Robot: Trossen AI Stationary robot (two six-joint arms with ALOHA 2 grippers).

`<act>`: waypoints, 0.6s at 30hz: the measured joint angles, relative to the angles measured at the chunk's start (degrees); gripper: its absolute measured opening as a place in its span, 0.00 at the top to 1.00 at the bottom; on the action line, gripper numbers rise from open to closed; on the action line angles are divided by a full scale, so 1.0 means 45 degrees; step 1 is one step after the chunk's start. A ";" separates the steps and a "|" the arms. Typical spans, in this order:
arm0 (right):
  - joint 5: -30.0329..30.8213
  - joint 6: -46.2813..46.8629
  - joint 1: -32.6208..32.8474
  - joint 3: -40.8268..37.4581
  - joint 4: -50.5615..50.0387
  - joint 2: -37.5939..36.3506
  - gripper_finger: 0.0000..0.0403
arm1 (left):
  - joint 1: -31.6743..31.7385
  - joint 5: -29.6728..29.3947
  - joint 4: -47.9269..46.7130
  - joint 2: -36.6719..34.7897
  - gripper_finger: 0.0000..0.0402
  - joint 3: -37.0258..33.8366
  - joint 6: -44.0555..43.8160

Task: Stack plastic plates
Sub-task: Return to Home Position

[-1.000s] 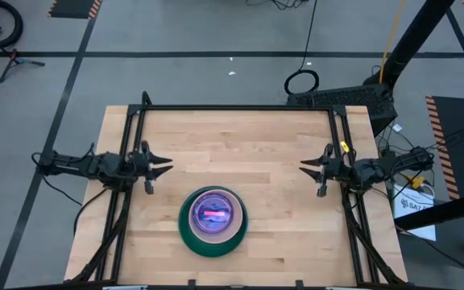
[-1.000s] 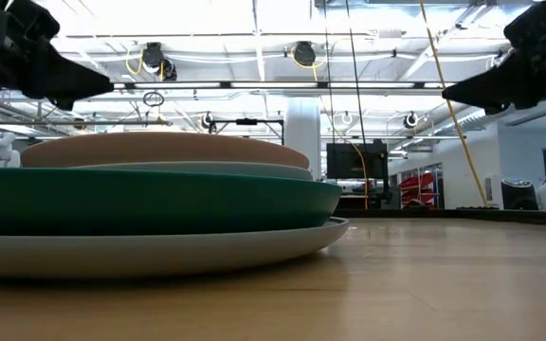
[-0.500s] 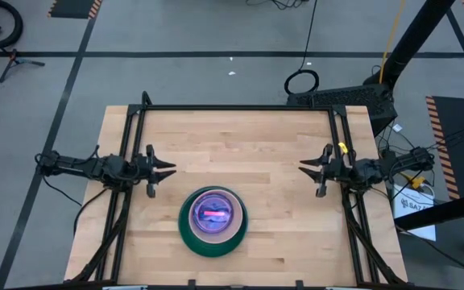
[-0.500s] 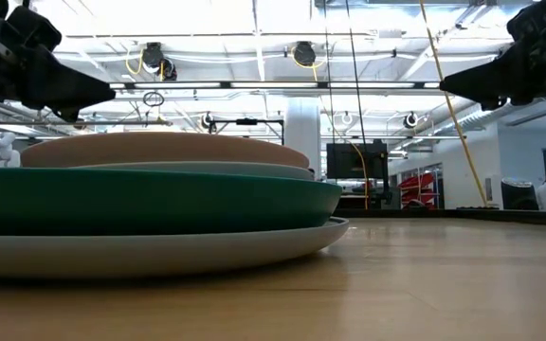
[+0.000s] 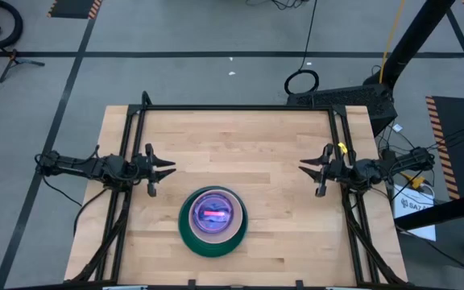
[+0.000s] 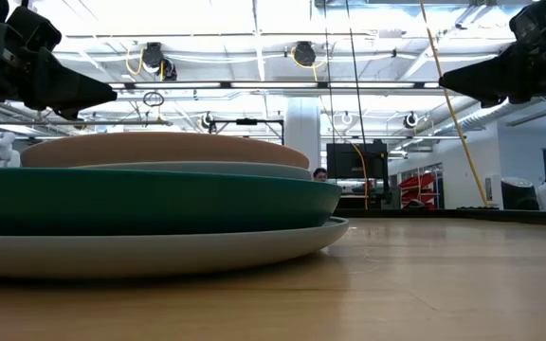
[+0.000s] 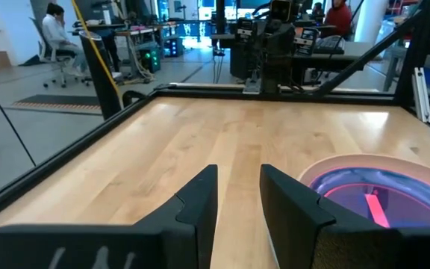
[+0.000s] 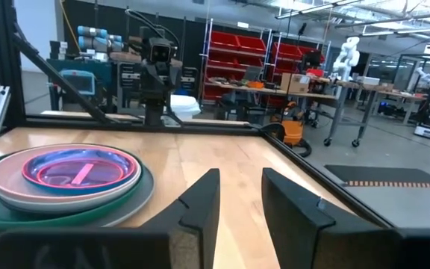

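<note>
The plastic plates (image 5: 213, 220) stand in one stack near the table's front edge, nearer the left arm. In the low view a pale grey plate (image 6: 159, 251) rests on the table. It carries a dark green plate (image 6: 150, 201), a thin pale one and a salmon-pink plate (image 6: 159, 150). A translucent bluish plate with a pink-red middle (image 8: 80, 168) lies on top. My left gripper (image 5: 170, 167) hovers open at the table's left, level, fingers toward the middle, the stack (image 7: 379, 196) off to one side. My right gripper (image 5: 303, 167) mirrors it at the right, open and holding nothing.
Black frame rails (image 5: 240, 108) run along the table's far edge and down both sides. Bare wood (image 5: 240, 145) lies between the two grippers and behind the stack. People sit at desks in the room beyond the table.
My right gripper has tipped its fingertips up a little and now points level. The stack has not moved.
</note>
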 joint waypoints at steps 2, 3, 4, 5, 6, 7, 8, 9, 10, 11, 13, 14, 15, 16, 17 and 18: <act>0.0000 0.0000 0.0000 -0.0005 0.0100 0.0005 0.77 | 0.0000 -0.0005 0.0000 0.0000 0.73 0.0000 0.0017; 0.0000 0.0000 0.0000 -0.0005 0.0163 0.0004 0.77 | 0.0000 -0.0017 0.0000 0.0000 0.73 0.0000 0.0019; 0.0000 0.0000 0.0000 -0.0005 0.0200 0.0000 0.77 | 0.0000 -0.0032 -0.0003 0.0000 0.73 0.0000 0.0019; 0.0000 0.0000 -0.0004 -0.0005 0.0209 0.0004 0.77 | 0.0000 -0.0039 -0.0005 0.0000 0.73 0.0000 0.0019; -0.0004 0.0000 -0.0005 -0.0005 0.0215 0.0005 0.77 | 0.0000 -0.0039 -0.0005 0.0000 0.73 0.0000 0.0019; -0.0005 0.0000 -0.0005 -0.0005 0.0226 0.0005 0.77 | 0.0000 -0.0041 -0.0005 0.0000 0.73 0.0000 0.0019; -0.0005 0.0000 -0.0005 -0.0005 0.0231 0.0005 0.77 | 0.0000 -0.0044 -0.0005 0.0000 0.73 0.0000 0.0024; -0.0005 0.0000 -0.0005 -0.0005 0.0239 0.0005 0.77 | 0.0000 -0.0044 -0.0005 0.0000 0.73 0.0000 0.0024; -0.0005 0.0000 -0.0005 -0.0005 0.0246 0.0005 0.77 | 0.0000 -0.0044 -0.0005 0.0000 0.73 0.0000 0.0019; -0.0005 0.0000 -0.0005 -0.0005 0.0259 0.0005 0.77 | 0.0000 -0.0040 -0.0005 0.0000 0.73 0.0000 0.0024; -0.0005 0.0000 -0.0005 -0.0005 0.0278 0.0005 0.77 | 0.0000 -0.0043 -0.0010 0.0000 0.73 0.0000 0.0023; -0.0005 0.0000 -0.0005 -0.0005 0.0286 0.0005 0.77 | 0.0000 -0.0041 -0.0010 0.0000 0.73 0.0000 0.0024; -0.0009 0.0000 -0.0005 -0.0005 0.0292 0.0005 0.77 | 0.0000 -0.0041 -0.0010 0.0000 0.73 0.0000 0.0023; -0.0010 0.0000 -0.0005 -0.0005 0.0292 0.0005 0.77 | 0.0000 -0.0043 -0.0010 0.0000 0.73 0.0000 0.0024; -0.0010 0.0000 -0.0005 -0.0005 0.0295 0.0005 0.77 | 0.0000 -0.0039 -0.0010 0.0000 0.73 0.0000 0.0024; -0.0010 0.0000 -0.0005 -0.0005 0.0299 0.0005 0.77 | 0.0000 -0.0039 -0.0010 0.0000 0.73 0.0000 0.0024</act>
